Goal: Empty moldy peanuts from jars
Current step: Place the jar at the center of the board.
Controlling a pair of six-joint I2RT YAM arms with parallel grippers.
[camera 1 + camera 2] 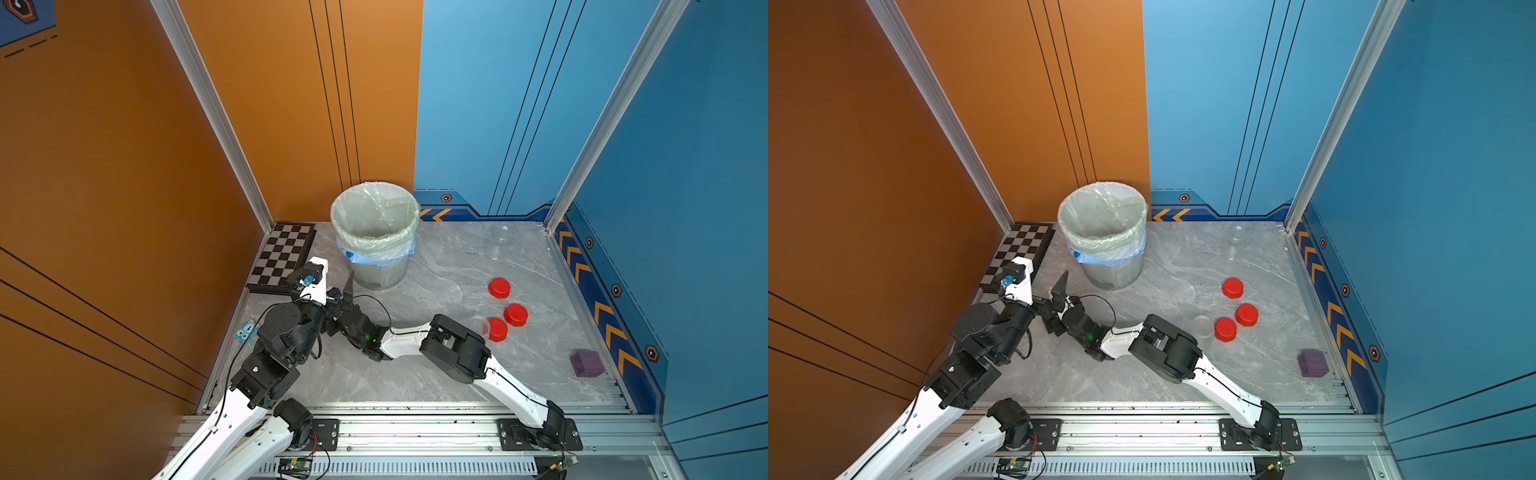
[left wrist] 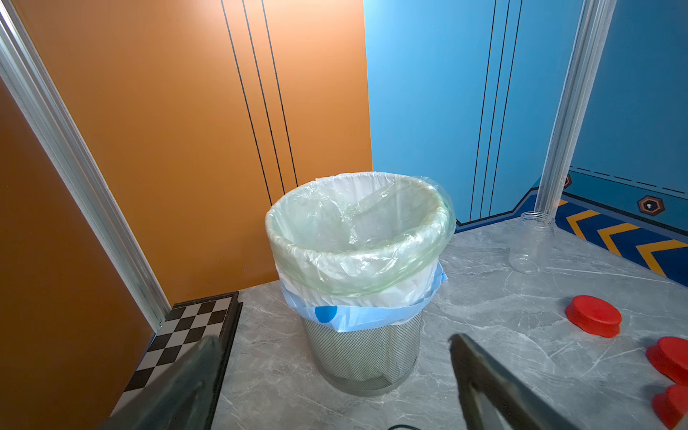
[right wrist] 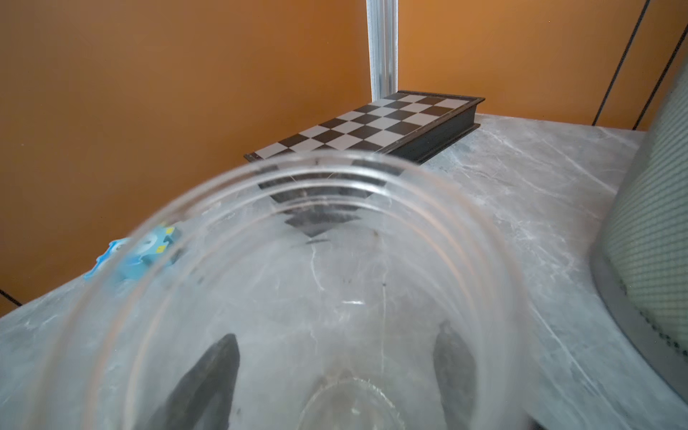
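**Empty jar between right tool's fingers, beside bin**

Right tool (image 3: 337, 331): fingers (image 3: 208, 379) stand on either side of a clear jar (image 3: 298, 242), threaded mouth toward the wrist camera, base farther from it. Contact is seen only through the plastic, so I cannot tell whether they clamp it or stand clear of it. The jar sits low by the foot of the bin (image 3: 662, 223) and holds nothing.

Left tool (image 2: 335, 339): spread wide, holding nothing, facing the bin (image 2: 357, 231).

Other jars: one upright on the desk (image 1: 415, 374) to the right of the bin near the back corner (image 2: 532, 242), one slightly further left and nearer the arms (image 1: 478, 323), touching or just beside the three red lids (image 1: 498, 287). Both look empty.

Peanuts: none visible anywhere; the bin's bottom is not shown.

Handling (judgement): thin clear plastic, very light when empty, smooth and likely slippery. The walls probably flex under a hard squeeze. The round body would roll if laid on its side. Best hold is across the body below the threads with a modest squeeze. Edges are hard to see against the grey desk.
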